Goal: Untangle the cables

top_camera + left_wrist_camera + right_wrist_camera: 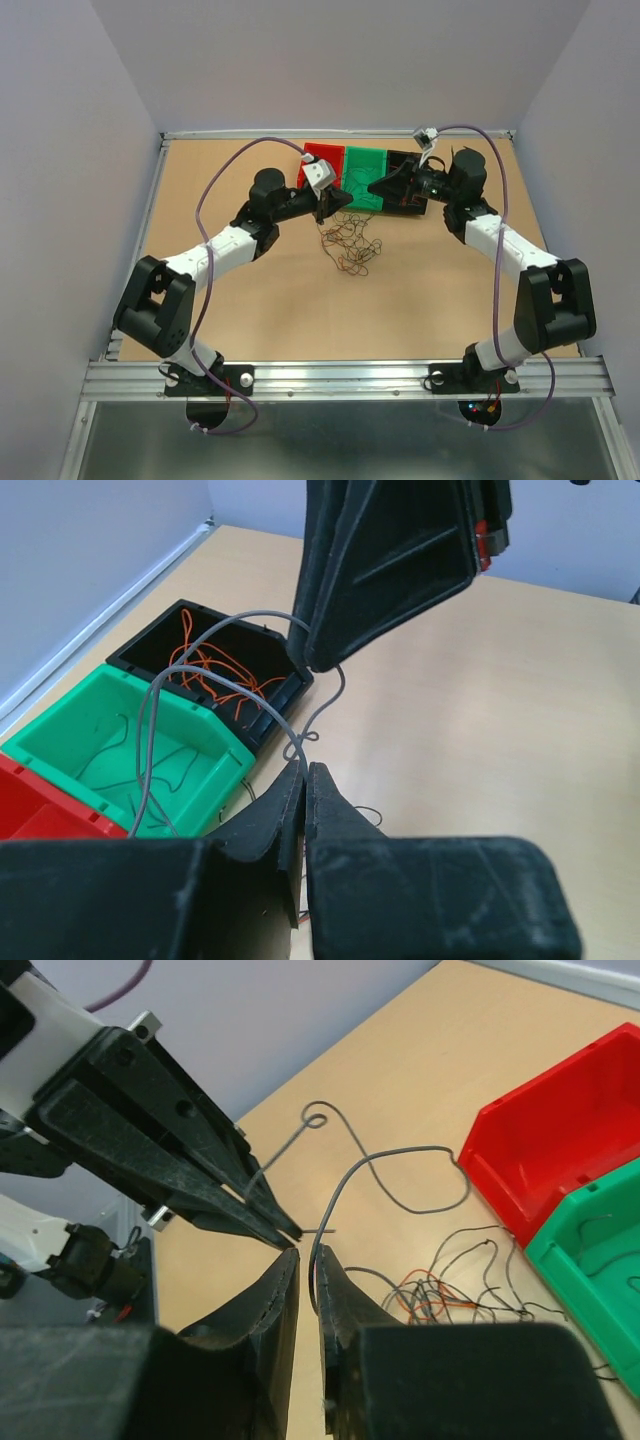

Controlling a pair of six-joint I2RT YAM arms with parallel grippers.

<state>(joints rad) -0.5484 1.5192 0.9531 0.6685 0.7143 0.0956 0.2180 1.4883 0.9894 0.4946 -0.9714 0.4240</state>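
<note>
You're partway there: orange strands lie in the black bin (265, 720) and thin dark ones in the green bin (215, 760), but a knot of cables (347, 243) sits unsorted on the bench (280, 300), at six o'clock from the bins. Your left gripper (290, 1232) is pinched on a grey cable (420, 1149) at twelve o'clock of that knot, and your right gripper (307, 1252) stands slightly parted, the strand running through its gap. No brand, label or writing is readable anywhere.
</note>
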